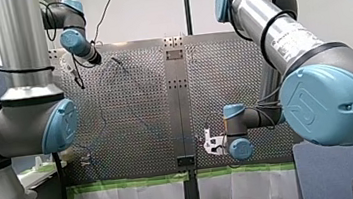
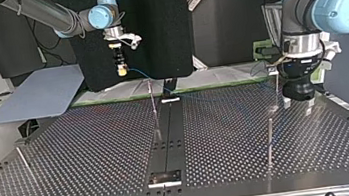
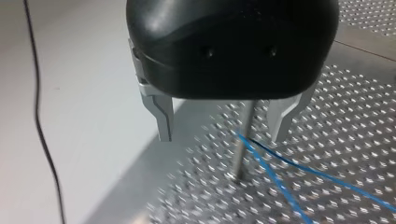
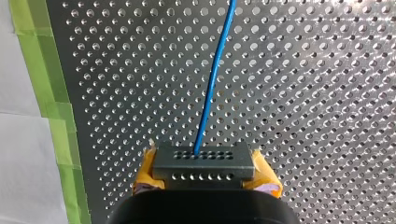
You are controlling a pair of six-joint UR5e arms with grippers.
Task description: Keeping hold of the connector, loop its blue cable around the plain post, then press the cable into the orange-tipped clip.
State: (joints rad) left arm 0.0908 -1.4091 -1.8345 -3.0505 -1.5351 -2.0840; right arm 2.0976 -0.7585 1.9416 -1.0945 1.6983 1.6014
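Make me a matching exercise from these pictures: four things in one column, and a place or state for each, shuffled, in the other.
Things:
1. connector
2. left pincer
3. blue cable
4. green tape

Places or states:
A. open, one finger on either side of a metal post
B. lines the perforated table's edge
C. clamped between yellow pads
D. runs out of the connector and across the table

Pairs: 1-C, 2-A, 3-D, 4-B.
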